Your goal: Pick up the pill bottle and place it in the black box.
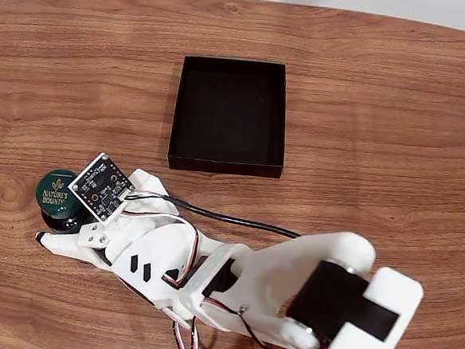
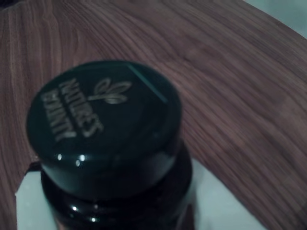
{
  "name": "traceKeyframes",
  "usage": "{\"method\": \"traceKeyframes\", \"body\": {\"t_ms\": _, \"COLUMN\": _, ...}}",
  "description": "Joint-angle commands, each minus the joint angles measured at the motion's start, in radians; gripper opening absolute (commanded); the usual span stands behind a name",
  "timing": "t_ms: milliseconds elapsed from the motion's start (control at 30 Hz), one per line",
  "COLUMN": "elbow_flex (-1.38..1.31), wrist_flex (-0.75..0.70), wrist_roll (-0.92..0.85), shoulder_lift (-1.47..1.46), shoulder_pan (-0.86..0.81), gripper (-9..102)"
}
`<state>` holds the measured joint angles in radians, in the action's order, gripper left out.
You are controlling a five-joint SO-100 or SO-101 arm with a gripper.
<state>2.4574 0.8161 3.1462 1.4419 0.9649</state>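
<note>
- While the white arm (image 1: 288,290) stretches across the near edge of the wooden table (image 1: 379,137) in the fixed view, its base sits at the near right and its wrist reaches toward the near left.
- A black cable (image 1: 229,218) and thin red and white wires run along the arm to a small circuit board (image 1: 101,186) mounted on the wrist.
- At the near left, the gripper (image 1: 57,230) is down at the pill bottle (image 1: 55,196); one white finger with a dark tip (image 1: 40,237) lies just on the near side of the bottle, touching or almost touching it.
- The other finger is hidden under the circuit board, so whether the jaws are clamped on the bottle or merely around it cannot be told.
- The bottle stands upright on the table, its dark green cap face up with white "Nature's Bounty" lettering.
- From the wrist view, the pill bottle (image 2: 103,139) looms close and slightly blurred, its glossy cap catching points of light, with pale white surfaces at the lower left and lower right of it.
- Farther back, the black box (image 1: 229,115) rests flat near the table's middle, well apart from the bottle and to its right.
</note>
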Motion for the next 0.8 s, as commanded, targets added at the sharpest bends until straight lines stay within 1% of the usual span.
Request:
{"method": "traceKeyframes", "body": {"t_ms": 0, "elbow_flex": -0.069, "wrist_flex": 0.051, "wrist_roll": -0.012, "shoulder_lift": 0.012, "shoulder_pan": 0.017, "gripper": 24}}
{"method": "traceKeyframes", "body": {"t_ms": 133, "elbow_flex": -0.057, "wrist_flex": 0.058, "wrist_roll": -0.017, "shoulder_lift": 0.032, "shoulder_pan": 0.028, "gripper": 15}}
{"method": "traceKeyframes", "body": {"t_ms": 300, "elbow_flex": -0.049, "wrist_flex": 0.067, "wrist_roll": -0.012, "shoulder_lift": 0.06, "shoulder_pan": 0.032, "gripper": 11}}
{"method": "traceKeyframes", "body": {"t_ms": 533, "elbow_flex": -0.032, "wrist_flex": 0.037, "wrist_roll": 0.012, "shoulder_lift": 0.181, "shoulder_pan": 0.032, "gripper": 10}}
{"method": "traceKeyframes", "body": {"t_ms": 767, "elbow_flex": -0.035, "wrist_flex": -0.003, "wrist_roll": 0.072, "shoulder_lift": 0.328, "shoulder_pan": -0.048, "gripper": 10}}
